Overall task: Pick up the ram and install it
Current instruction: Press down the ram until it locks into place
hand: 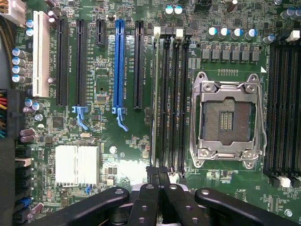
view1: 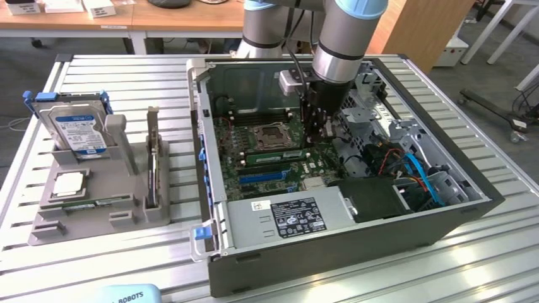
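The ram (hand: 154, 94) stands edge-on in the memory slot beside the row of black slots, between the blue card slot (hand: 118, 66) and the empty processor socket (hand: 228, 120). In the exterior view the ram (view1: 278, 154) is a green stick lying along the motherboard inside the open computer case (view1: 337, 252). My gripper (view1: 314, 140) reaches down into the case just to the exterior view's right of the stick. Its fingers (hand: 151, 176) are shut together over one end of the ram, with nothing between them. Whether they touch the stick I cannot tell.
A grey holder (view1: 50, 230) on the slatted table at the exterior view's left carries a hard drive (view1: 77, 129), a square silver chip (view1: 69, 183) and a tall dark upright card (view1: 151, 164). Cables and a drive cage crowd the case's right side.
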Motion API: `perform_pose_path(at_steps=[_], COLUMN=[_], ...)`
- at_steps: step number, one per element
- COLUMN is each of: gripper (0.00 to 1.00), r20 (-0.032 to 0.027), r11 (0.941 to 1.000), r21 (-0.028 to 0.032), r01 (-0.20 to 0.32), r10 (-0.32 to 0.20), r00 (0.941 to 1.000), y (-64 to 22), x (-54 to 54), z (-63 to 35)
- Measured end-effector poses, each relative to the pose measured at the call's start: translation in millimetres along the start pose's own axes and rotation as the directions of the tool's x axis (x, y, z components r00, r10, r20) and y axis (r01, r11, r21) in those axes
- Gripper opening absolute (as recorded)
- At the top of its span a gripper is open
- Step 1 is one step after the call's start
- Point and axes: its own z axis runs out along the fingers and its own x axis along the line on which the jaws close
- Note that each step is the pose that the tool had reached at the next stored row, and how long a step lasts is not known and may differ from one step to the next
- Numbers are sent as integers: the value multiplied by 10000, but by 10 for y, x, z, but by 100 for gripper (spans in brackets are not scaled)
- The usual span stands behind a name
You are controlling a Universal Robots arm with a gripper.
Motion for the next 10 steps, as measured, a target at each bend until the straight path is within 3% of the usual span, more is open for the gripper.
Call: perform_pose_path(at_steps=[10], gripper=[10], r20=[-2], r11=[10000], r21=[-1], r01=[-1], r10=[1], r00=[10000], y=[-1], x=[-1], z=[41])
